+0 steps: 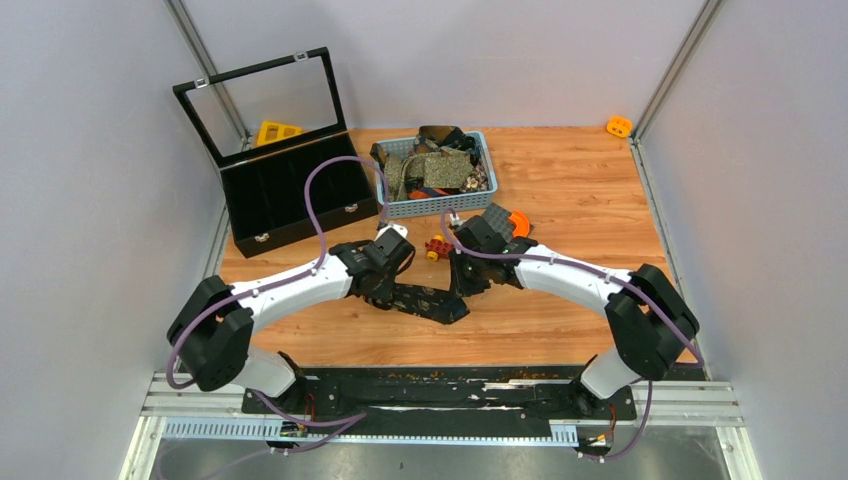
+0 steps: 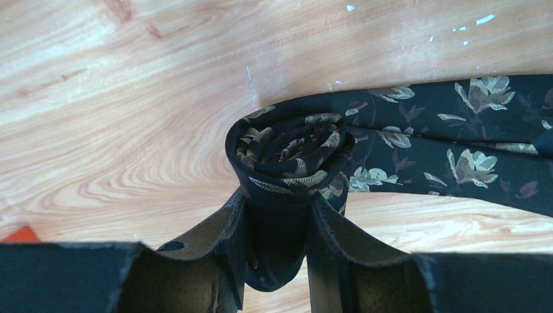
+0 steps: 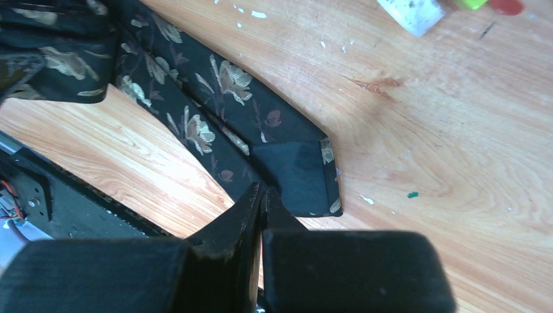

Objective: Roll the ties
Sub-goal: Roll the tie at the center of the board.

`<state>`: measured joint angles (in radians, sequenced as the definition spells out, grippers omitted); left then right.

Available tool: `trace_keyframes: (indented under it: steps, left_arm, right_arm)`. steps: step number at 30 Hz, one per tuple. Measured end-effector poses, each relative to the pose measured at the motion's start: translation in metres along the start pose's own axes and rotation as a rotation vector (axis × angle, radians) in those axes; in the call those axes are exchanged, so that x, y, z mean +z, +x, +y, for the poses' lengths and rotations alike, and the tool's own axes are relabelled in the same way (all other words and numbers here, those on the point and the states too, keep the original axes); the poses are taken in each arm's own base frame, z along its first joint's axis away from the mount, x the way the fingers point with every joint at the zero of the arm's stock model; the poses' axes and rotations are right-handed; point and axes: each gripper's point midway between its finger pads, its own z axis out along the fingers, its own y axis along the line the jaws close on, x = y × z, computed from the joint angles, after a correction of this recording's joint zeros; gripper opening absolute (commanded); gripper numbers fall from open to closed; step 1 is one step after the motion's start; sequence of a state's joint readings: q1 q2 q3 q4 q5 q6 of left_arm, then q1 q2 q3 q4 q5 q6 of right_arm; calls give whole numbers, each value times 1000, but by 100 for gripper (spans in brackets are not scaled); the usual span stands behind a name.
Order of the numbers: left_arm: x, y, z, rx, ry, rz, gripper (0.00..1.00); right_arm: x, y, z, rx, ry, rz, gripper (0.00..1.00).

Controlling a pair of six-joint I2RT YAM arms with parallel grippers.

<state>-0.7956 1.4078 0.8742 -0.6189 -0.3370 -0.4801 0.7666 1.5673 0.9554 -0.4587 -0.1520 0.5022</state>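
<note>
A black tie with a pale floral print [image 1: 428, 302] lies on the wooden table between the two arms. One end is wound into a tight roll [image 2: 290, 156], and my left gripper [image 2: 277, 203] is shut on that roll, one finger on each side. From the roll, the flat length of the tie [image 2: 456, 147] runs off to the right. My right gripper [image 3: 262, 193] is shut, and its tips are above the tie [image 3: 215, 98] close to its folded-back end [image 3: 300, 176]. More ties [image 1: 440, 168] are heaped in a grey-blue basket [image 1: 432, 208] behind the arms.
An open black compartment box [image 1: 290, 205] with a glass lid stands at the back left. A small red brick [image 1: 437, 247] and an orange piece [image 1: 518, 222] lie just behind the grippers. There is a yellow brick [image 1: 278, 131] behind the box and an orange one [image 1: 619, 126] at the far right corner.
</note>
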Motion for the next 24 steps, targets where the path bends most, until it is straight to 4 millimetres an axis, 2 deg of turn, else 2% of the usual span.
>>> trace_keyframes:
  steps: [9,18,24]
  left_arm:
    - [-3,-19,-2,148,-212,-15,20]
    - [10,-19,-5,290,-413,15,21]
    - [12,-24,-18,353,-481,9,23]
  right_arm:
    - [-32,-23,-7,25,3,-118,4]
    - [-48,-22,-30,76,32,-172,5]
    - [-50,-19,-37,93,40,-177,5]
